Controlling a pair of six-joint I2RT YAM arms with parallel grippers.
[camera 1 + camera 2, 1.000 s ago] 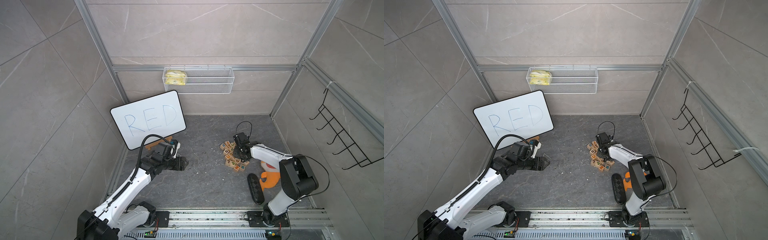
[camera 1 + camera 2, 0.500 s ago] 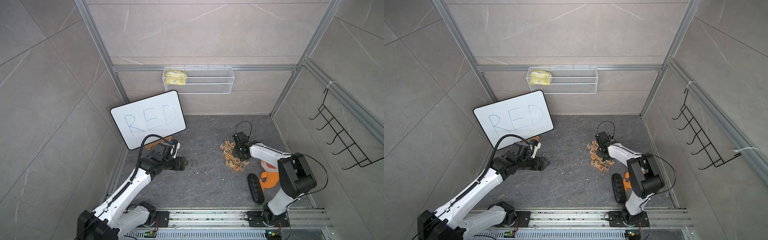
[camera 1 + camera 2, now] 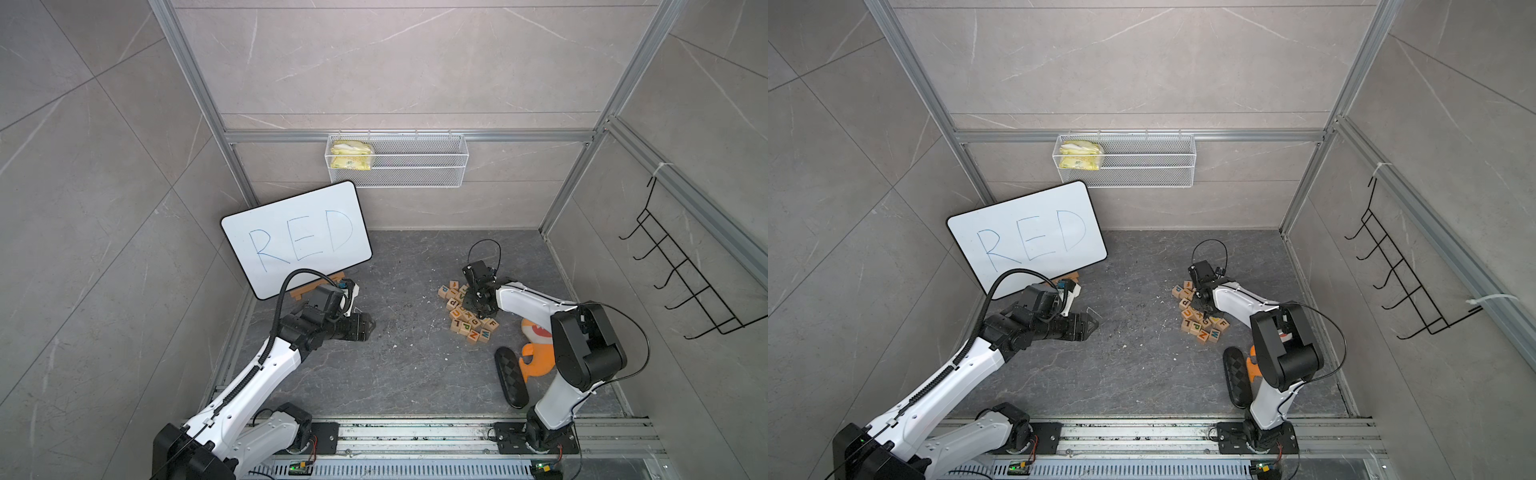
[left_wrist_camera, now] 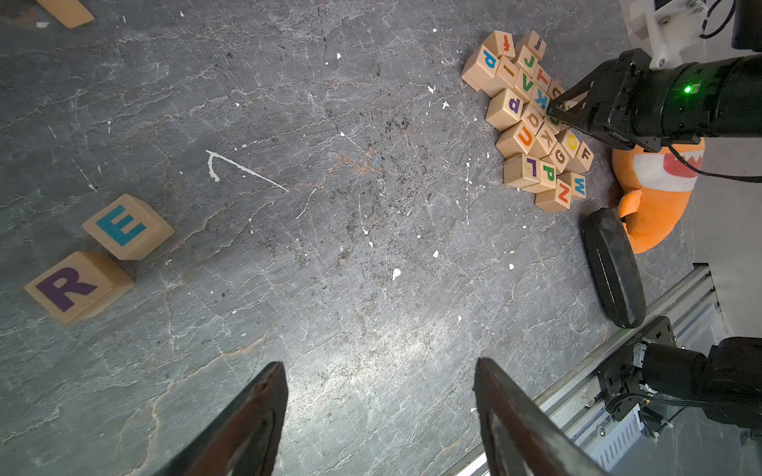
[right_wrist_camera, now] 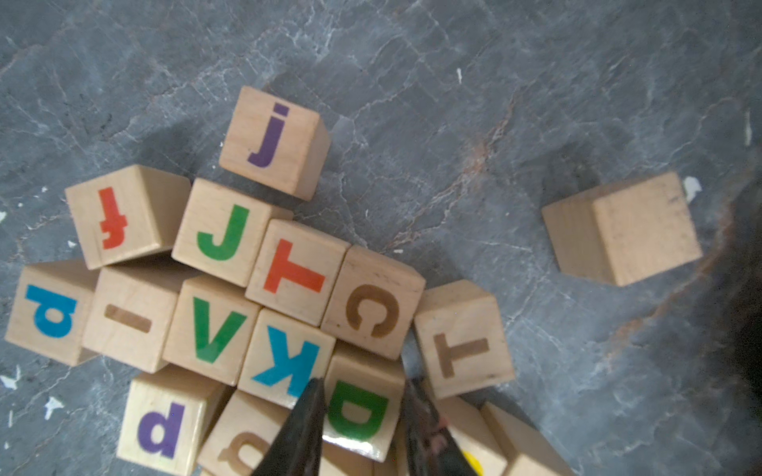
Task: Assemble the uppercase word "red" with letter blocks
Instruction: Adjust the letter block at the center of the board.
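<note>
Letter blocks lie mostly in one heap well apart from the white board, on which we read "RED" in blue handwriting. We find the D block, green letter up, inside that heap, and the right gripper has a finger against each of two opposite sides, seemingly clamped on it. The R block, purple, and the E block, blue, lie just beside each other near the board's wooden foot. The left gripper hovers on the board's side of the heap, jaws apart, nothing between. We judge the coming move turns on this: the free spot past the E, along the line from R through E, lies from the D toward the board, and the right arm is nearer the D. Other faces read j, J, T, C, K, V, p
</note>
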